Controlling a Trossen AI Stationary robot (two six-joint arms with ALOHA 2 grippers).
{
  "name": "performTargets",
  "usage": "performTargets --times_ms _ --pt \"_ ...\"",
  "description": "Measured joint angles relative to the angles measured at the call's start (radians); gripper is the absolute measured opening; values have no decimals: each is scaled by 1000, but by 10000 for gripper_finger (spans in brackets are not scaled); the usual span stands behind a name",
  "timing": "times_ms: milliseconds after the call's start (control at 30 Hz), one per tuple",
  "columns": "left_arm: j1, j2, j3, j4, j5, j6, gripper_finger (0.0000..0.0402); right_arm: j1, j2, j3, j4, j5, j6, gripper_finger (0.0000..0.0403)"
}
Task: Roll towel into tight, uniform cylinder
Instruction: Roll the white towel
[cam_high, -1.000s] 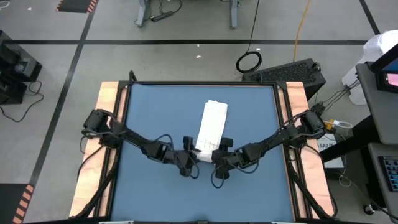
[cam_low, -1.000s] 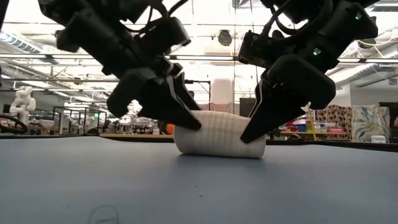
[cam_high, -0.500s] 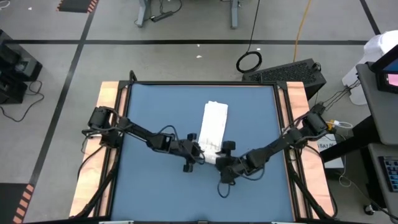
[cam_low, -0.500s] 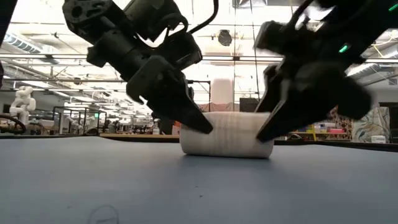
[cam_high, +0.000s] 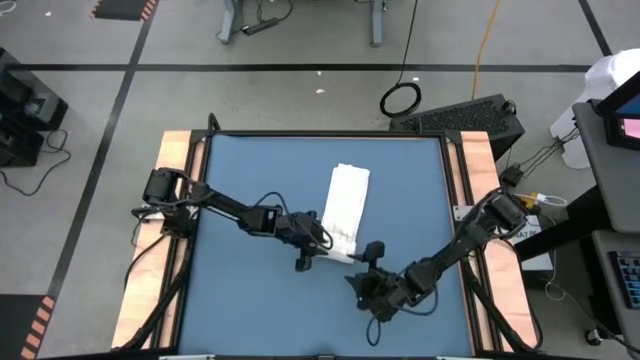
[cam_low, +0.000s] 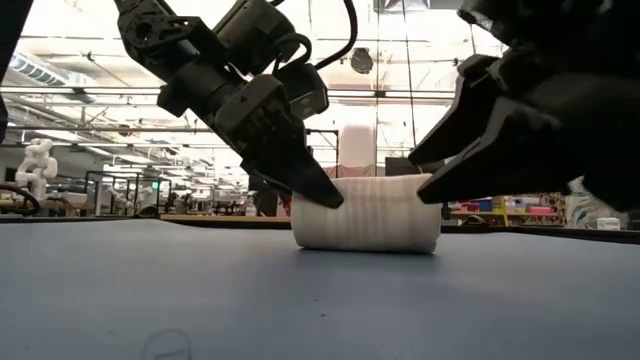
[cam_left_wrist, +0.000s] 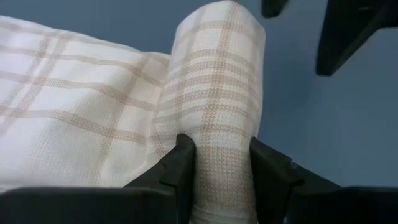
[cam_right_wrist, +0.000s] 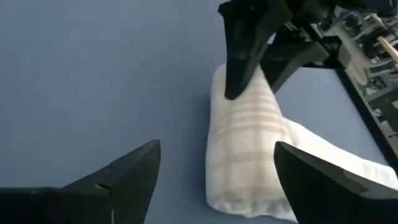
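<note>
The white towel (cam_high: 347, 200) with faint grid lines lies on the blue table (cam_high: 250, 180), its flat strip reaching toward the far edge. Its near end is wound into a roll (cam_low: 370, 215) that rests on the table. My left gripper (cam_left_wrist: 221, 168) is shut on the roll's left end. My right gripper (cam_right_wrist: 216, 149) hangs open a short way off the roll's right end, toward the near right, touching nothing. In the low view it (cam_low: 415, 180) looms large in front of the roll's right end. My left gripper pinches the roll's left end (cam_left_wrist: 217, 155) between its two fingers (cam_left_wrist: 180, 165), one on each side of the roll. The fingers come from the table's left, slanting down, and lie along the roll. The roll lies on the table, its unrolled part (cam_left_wrist: 74, 106) flat beside it.
Wooden rails (cam_high: 180, 160) border the table's left and right sides. Bare blue surface lies on both sides of the towel and toward the near edge. A black case (cam_high: 470, 118) and a cable coil (cam_high: 400, 98) sit on the floor beyond the far edge.
My right gripper has drawn back from the roll's right end toward the table's near right, rolling its wrist and opening wider. My left gripper has moved down, turned, and closed on the roll's left end. The roll has shifted slightly to the right.
</note>
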Motion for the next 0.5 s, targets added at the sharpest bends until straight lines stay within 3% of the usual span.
performTargets --times_ms 200,500 --pt "0 1 0 3 13 -6 125 -26 31 0 -1 47 17 300" --pt "0 1 0 4 13 -8 125 -66 59 3 -9 -16 73 299"
